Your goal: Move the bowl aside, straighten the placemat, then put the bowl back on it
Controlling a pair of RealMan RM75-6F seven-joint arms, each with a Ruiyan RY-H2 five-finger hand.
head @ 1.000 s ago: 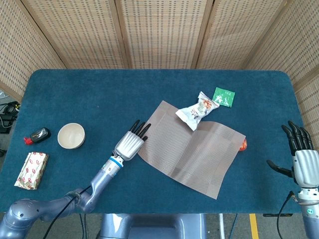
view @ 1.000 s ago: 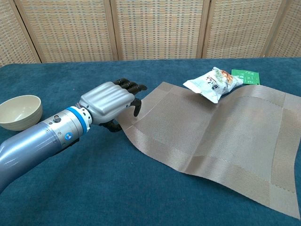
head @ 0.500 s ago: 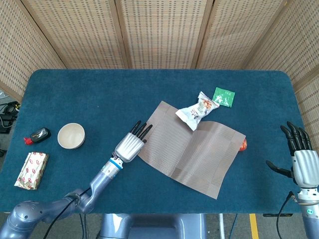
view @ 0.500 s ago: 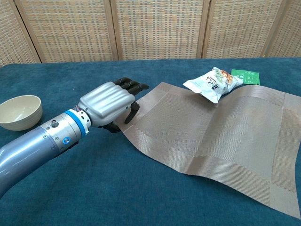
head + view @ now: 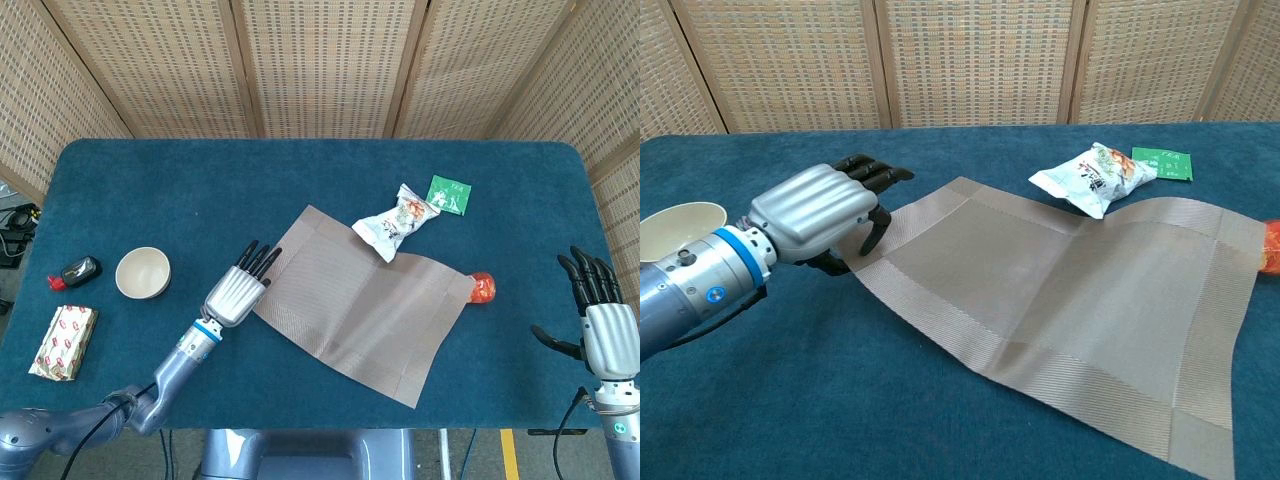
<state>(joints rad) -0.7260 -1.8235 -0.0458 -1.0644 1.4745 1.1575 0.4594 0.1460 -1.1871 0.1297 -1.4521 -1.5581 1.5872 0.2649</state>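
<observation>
We had our left hand [image 5: 234, 291] at the near-left corner of the placemat [image 5: 360, 300], thumb and fingers pinching its edge, the other fingers stretched out together. The mat lay skewed on the blue table [image 5: 200, 190]. Bowl [image 5: 142, 272] sat well to the left of the placemat, off it. A snack bag [image 5: 396, 221] touched the mat's far edge, a green packet [image 5: 450, 193] just beyond that, and an orange thing [image 5: 482, 287] at its right corner. Our right hand [image 5: 598, 322] hung far right of the placemat, fingers spread apart, holding nothing.
</observation>
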